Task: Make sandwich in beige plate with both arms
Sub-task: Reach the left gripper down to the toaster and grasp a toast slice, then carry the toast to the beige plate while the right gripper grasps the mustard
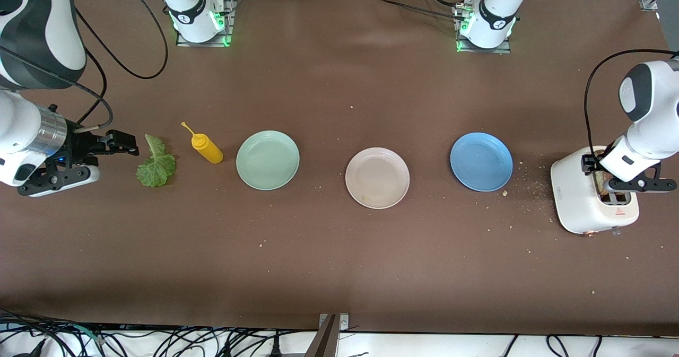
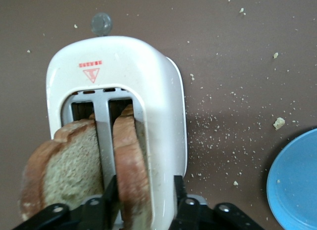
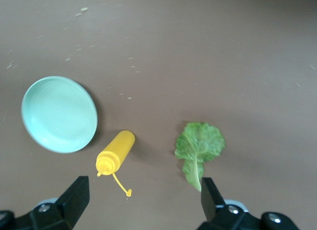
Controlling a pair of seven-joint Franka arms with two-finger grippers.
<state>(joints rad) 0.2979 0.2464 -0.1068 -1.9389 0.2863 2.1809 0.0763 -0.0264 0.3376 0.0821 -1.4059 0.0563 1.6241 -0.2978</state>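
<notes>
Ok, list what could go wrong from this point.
1. The left gripper straddles one bread slice in the toaster; its fingers sit low near the slot, so the slice may crumble or drag the toaster up when lifted.
2. The second slice leans close by and could be knocked.
3. The right gripper is open above the lettuce leaf; the mustard bottle lies beside it and might get bumped on descent.

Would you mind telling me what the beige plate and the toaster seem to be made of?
The beige plate looks like glazed ceramic, possibly melamine: a smooth, evenly coloured surface with soft sheen and a raised rim. The toaster appears to be glossy white moulded plastic, perhaps enamelled metal: rounded corners and soft highlights.
</notes>
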